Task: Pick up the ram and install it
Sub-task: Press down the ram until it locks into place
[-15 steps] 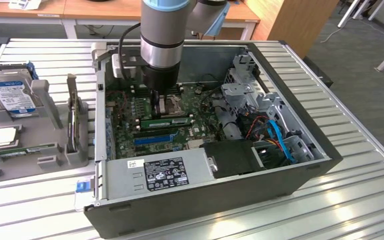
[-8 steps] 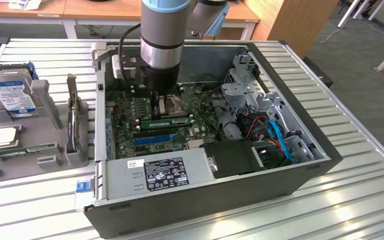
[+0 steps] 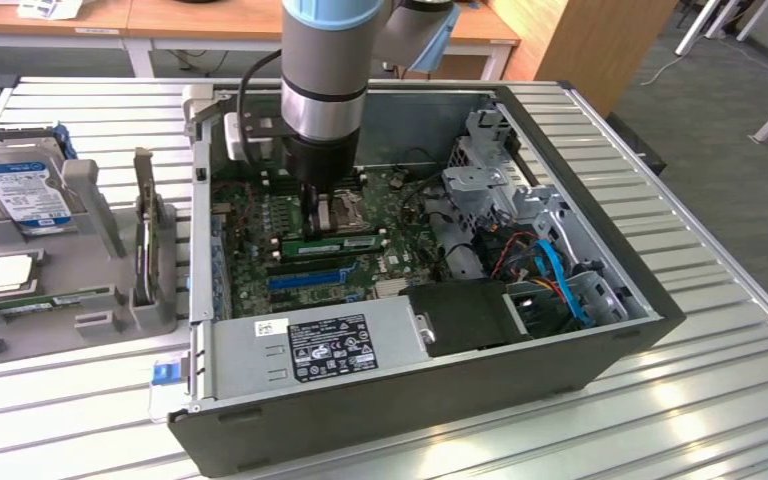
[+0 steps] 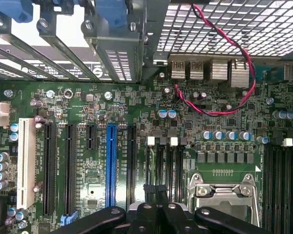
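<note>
The ram (image 3: pixel 335 242), a long green stick, lies along a slot on the motherboard just in front of the processor socket (image 3: pixel 340 208), inside the open computer case (image 3: pixel 598 350). My gripper (image 3: pixel 315 226) reaches down into the case and hangs over the stick just to the exterior view's left of its middle. In the wrist view my gripper (image 4: pixel 156 191) is shut, its black fingers (image 4: pixel 145 210) pressed together above the narrow black slots (image 4: pixel 170 165) beside the socket (image 4: pixel 223 195). I see nothing held between them. Whether they touch the stick I cannot tell.
A grey fixture (image 3: pixel 104 318) at the exterior view's left holds a hard drive with a blue label (image 3: pixel 17 188), a square silver chip (image 3: pixel 8 272) and a thin green board (image 3: pixel 53 298). The power supply (image 3: pixel 317 345), drive cage (image 3: pixel 498 190) and blue cables (image 3: pixel 564 285) crowd the case.
</note>
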Motion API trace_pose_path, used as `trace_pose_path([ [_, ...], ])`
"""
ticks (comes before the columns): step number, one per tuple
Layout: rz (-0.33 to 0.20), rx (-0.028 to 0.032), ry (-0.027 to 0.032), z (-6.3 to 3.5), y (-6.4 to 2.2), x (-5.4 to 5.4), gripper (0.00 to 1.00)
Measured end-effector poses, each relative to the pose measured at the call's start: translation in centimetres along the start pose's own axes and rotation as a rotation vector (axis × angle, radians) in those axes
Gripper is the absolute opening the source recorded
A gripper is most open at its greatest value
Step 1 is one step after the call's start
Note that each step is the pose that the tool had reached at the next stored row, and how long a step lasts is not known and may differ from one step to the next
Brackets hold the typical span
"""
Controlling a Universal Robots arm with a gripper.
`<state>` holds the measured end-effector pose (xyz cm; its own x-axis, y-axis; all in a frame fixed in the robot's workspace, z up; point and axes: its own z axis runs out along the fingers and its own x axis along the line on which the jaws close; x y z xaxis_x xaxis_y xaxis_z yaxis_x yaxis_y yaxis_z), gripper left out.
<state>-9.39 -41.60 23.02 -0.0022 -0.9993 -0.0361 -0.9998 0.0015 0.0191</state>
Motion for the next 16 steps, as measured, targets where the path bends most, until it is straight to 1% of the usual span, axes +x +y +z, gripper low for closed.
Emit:
trace_pose_path([
  [16,0.0,-0.0001,0.0001,0.28,0.0,0.02,0.1],
])
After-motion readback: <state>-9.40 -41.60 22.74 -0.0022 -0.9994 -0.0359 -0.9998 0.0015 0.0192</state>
